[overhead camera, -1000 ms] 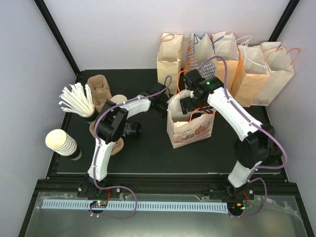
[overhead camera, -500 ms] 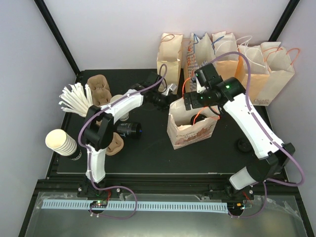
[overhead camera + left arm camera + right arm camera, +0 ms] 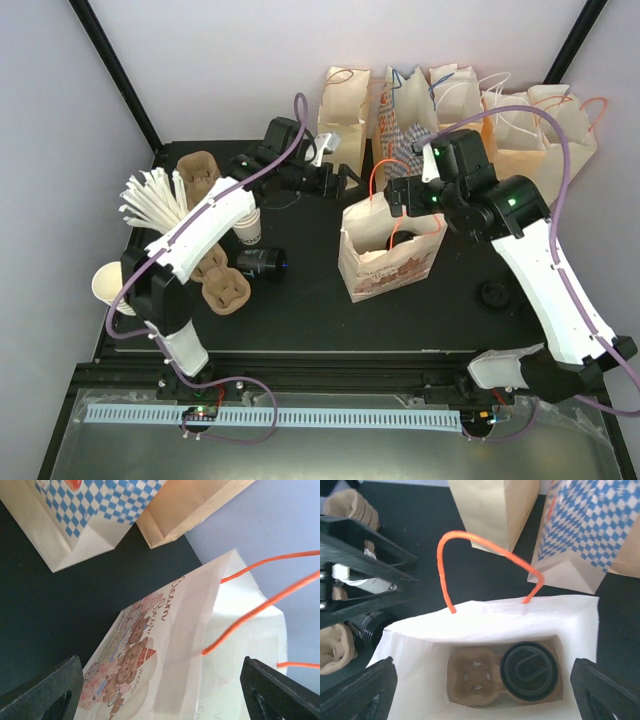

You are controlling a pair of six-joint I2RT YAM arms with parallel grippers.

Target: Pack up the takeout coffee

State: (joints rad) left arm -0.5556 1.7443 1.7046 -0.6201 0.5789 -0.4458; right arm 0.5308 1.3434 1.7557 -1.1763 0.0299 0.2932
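The takeout coffee shows only as its round black lid, seated in the right socket of a brown pulp carrier at the bottom of the white bear-printed bag. The carrier's left socket is empty. My right gripper hangs open straight above the bag's mouth, nothing between its fingers. My left gripper is open too, behind and left of the bag, apart from it. In the left wrist view the bag's printed side and orange handle lie below the spread fingers.
A row of paper bags lines the back, one blue-checked. At the left are white straws, stacked cream cups, pulp carriers, a printed white cup and a black cylinder on its side. A loose lid lies right.
Both arms rose away from the bag. The left gripper drew back and to the left with its jaws spreading wider. The right gripper lifted out of the bag's mouth and stays open.
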